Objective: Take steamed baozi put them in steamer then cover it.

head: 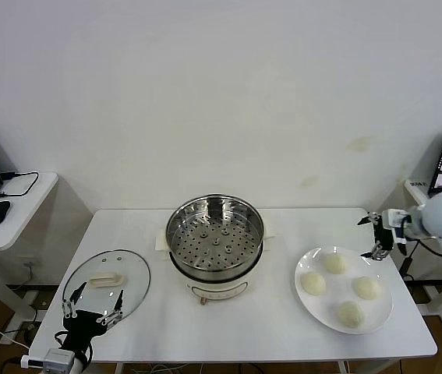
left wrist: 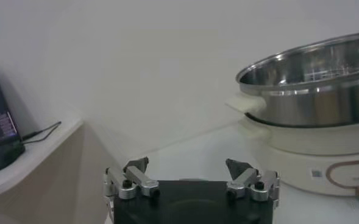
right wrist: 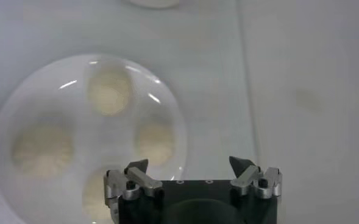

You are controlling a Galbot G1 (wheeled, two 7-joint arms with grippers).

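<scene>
Left gripper is held well up at the near left corner of the table, fingers spread wide, empty, hovering over the near edge of the glass lid. The lid lies flat, its cream handle running roughly left-right. Middle of the table: the steamer, upright, mouth facing straight up, perforated tray bare, round so no real long axis. Further right, the white plate holds all four steamed baozi in a loose diamond, none touching. Right gripper hangs just past the plate's far right rim, fingers spread, holding nothing.
</scene>
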